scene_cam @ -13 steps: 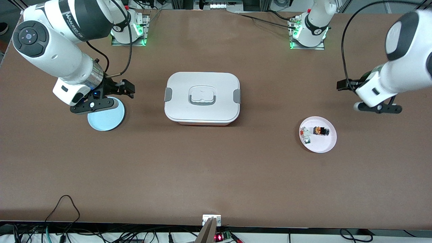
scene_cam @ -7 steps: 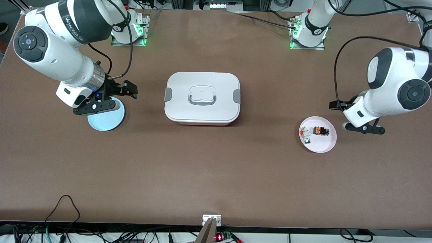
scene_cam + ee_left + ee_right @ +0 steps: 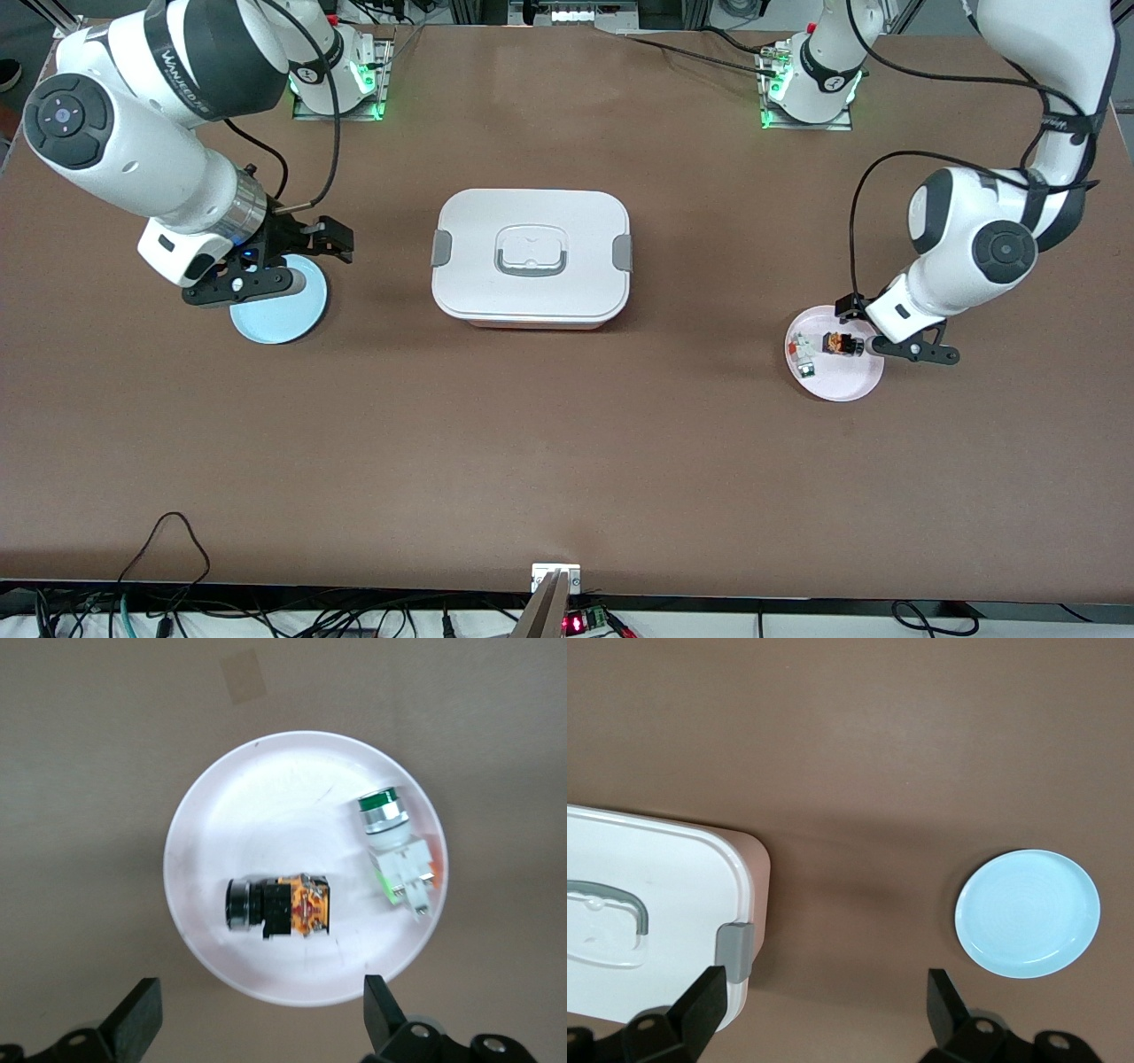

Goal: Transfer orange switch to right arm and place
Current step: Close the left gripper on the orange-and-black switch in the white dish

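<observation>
At the right arm's end of the table, the right gripper (image 3: 266,266) hangs over the pale blue plate (image 3: 282,315) with its fingers (image 3: 700,1001) spread wide and nothing between them; that arm is moving. Mid-table sits a white lidded box (image 3: 532,259) with grey side clips and a grey handle on its lid.

Toward the left arm's end, the pink plate (image 3: 842,381) carries the orange switch (image 3: 842,344) — it lies on its side near the plate's middle, black body and orange section both showing in the left wrist view (image 3: 279,906). Just beside it on the same plate lies a green-capped switch (image 3: 394,846); a small red piece appears to sit next to it, though it is too small to be sure. The left gripper (image 3: 890,335) is low over the plate's rim, fingers (image 3: 381,1010) spread apart — the orange switch lies free, not touched by either one.
</observation>
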Controlling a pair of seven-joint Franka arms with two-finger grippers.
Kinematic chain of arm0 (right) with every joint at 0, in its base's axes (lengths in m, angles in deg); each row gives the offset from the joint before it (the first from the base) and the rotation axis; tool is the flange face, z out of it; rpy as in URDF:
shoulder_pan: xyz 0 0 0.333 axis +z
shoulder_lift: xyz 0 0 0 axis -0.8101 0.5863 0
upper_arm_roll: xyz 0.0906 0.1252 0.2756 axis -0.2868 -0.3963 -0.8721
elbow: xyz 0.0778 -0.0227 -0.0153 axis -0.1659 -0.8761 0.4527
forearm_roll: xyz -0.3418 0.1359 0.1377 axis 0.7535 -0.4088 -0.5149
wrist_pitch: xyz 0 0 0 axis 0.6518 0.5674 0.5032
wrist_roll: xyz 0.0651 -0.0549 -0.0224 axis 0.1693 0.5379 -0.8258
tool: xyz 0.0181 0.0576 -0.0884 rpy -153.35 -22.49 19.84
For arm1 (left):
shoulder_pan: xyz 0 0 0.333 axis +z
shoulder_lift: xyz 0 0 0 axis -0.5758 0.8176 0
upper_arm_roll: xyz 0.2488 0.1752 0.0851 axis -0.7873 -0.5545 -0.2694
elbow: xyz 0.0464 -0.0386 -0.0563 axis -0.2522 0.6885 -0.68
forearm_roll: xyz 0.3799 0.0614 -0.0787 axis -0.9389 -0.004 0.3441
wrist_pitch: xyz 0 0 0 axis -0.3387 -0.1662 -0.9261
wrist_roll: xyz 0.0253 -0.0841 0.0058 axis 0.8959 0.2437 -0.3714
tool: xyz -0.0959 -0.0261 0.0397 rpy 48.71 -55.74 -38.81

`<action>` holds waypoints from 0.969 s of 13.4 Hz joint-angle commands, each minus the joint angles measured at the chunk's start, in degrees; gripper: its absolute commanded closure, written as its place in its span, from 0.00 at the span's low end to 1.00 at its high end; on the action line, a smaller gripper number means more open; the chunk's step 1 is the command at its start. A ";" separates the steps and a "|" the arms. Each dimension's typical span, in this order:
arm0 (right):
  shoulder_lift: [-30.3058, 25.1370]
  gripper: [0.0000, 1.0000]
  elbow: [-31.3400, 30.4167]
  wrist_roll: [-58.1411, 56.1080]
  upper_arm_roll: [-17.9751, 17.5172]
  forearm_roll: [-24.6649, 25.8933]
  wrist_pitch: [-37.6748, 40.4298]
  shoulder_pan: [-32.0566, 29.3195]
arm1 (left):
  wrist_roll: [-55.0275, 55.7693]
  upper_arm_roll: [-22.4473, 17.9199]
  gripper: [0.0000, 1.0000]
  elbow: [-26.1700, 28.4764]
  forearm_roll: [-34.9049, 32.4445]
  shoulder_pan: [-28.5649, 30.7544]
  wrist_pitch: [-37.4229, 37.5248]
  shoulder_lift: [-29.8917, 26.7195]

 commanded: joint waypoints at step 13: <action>1.58 0.00 -0.16 0.56 -0.20 -0.42 0.86 -4.42 | -0.85 0.20 0.34 2.38 -1.17 1.25 -15.99 9.00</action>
